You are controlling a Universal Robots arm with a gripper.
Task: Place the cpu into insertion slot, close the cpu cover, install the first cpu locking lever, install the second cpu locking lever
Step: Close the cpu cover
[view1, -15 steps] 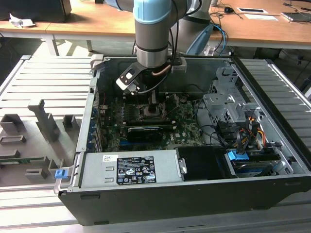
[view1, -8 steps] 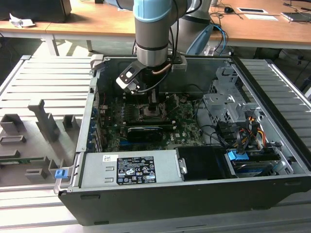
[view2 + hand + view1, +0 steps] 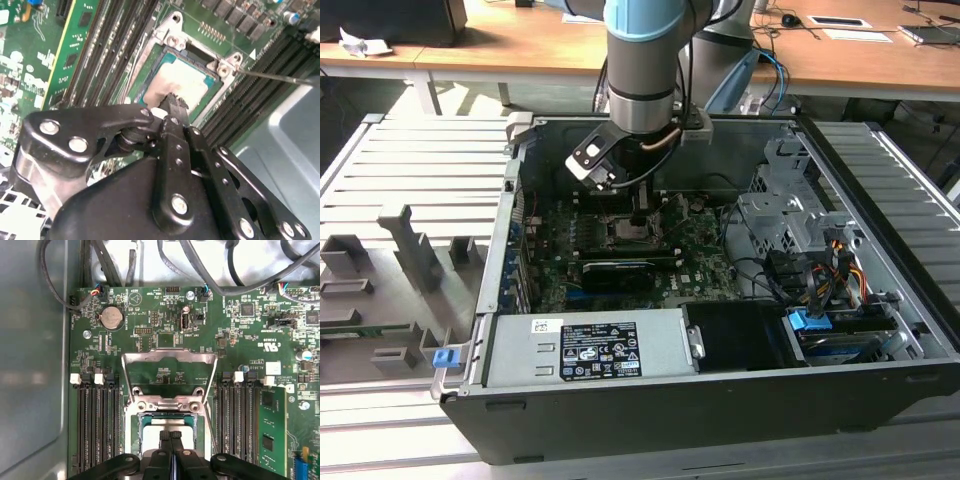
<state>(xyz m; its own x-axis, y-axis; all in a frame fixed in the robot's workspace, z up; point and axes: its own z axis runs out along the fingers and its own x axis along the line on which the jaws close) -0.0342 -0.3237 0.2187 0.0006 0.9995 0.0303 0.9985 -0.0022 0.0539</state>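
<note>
The cpu [image 3: 185, 82], a small square chip with a pale metal top, lies flat in the socket on the green motherboard [image 3: 150, 315]; the first wrist view shows the cpu [image 3: 150, 424] too. The cpu cover [image 3: 170, 357], a silvery frame with a window, stands swung open beyond the socket. A thin locking lever [image 3: 280, 77] sticks out free beside the socket. My gripper [image 3: 170, 436] is shut, fingertips [image 3: 175, 102] together right over the chip's top, touching or just above it. In the exterior view the gripper [image 3: 640, 215] reaches down into the computer case.
Black memory slots [image 3: 97, 425] flank the socket on both sides, and a green module [image 3: 272, 425] stands in one. A long black card [image 3: 615, 270], the power supply [image 3: 590, 350], the drive cage [image 3: 790, 220] and cables [image 3: 225, 270] crowd the case.
</note>
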